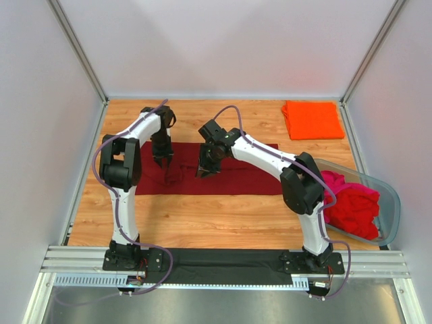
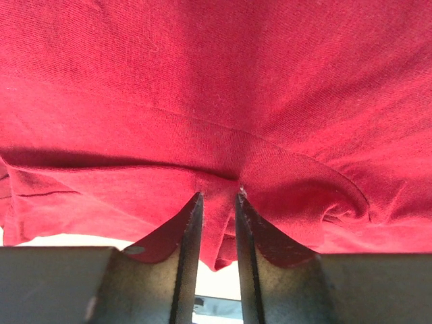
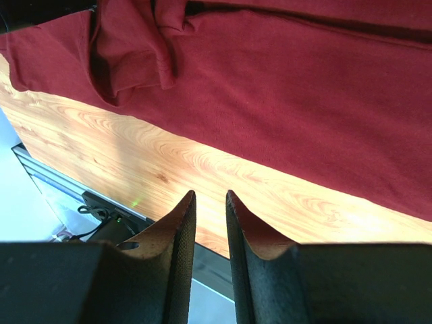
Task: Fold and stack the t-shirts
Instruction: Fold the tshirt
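Fold of maroon t-shirt (image 2: pixel 216 81), seemingly between jaws of left gripper (image 2: pixel 219 197)

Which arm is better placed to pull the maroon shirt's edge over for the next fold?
Left. The left pincer is closing on a pucker of the maroon shirt; the right pincer is empty, only table showing between its fingers.

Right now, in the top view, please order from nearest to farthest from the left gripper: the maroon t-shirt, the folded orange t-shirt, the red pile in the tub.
1. maroon t-shirt, under the left gripper, which is not yet closed on it.
2. orange t-shirt, folded, far right corner.
3. red pile, in the tub at the right edge.
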Action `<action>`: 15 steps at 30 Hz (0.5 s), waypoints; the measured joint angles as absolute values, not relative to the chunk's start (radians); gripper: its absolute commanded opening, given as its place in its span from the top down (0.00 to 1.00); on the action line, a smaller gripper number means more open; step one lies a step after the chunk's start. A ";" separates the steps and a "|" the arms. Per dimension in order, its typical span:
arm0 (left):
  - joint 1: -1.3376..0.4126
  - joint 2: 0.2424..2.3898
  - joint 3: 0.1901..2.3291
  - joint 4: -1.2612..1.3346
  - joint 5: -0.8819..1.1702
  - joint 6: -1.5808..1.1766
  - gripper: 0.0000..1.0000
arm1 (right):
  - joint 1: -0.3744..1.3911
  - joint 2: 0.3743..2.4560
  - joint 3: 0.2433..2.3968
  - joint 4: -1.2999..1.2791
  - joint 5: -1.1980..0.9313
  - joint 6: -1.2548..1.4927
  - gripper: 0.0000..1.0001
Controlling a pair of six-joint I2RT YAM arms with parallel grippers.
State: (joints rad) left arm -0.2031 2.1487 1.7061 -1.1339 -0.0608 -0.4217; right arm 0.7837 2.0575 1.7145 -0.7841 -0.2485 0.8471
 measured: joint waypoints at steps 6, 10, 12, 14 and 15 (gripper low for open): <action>-0.204 2.149 1.706 -1.134 -0.070 -0.424 0.70 | 0.784 2.046 1.714 -0.784 -0.241 0.847 0.74; -0.204 2.150 1.700 -1.133 -0.070 -0.425 0.70 | 0.783 2.031 1.714 -0.784 -0.237 0.847 0.75; -0.204 2.153 1.700 -1.134 -0.070 -0.425 0.70 | 0.782 2.024 1.714 -0.784 -0.236 0.844 0.74; -0.204 2.160 1.700 -1.134 -0.070 -0.425 0.71 | 0.782 2.019 1.714 -0.785 -0.236 0.842 0.74; -0.204 2.164 1.700 -1.134 -0.070 -0.425 0.72 | 0.782 2.016 1.714 -0.785 -0.236 0.841 0.75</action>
State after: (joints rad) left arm -0.2035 2.1639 1.7004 -1.1339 -0.0700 -0.4252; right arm 0.7818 2.0159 1.7142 -0.7845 -0.2363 0.8410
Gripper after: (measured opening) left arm 0.297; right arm 0.258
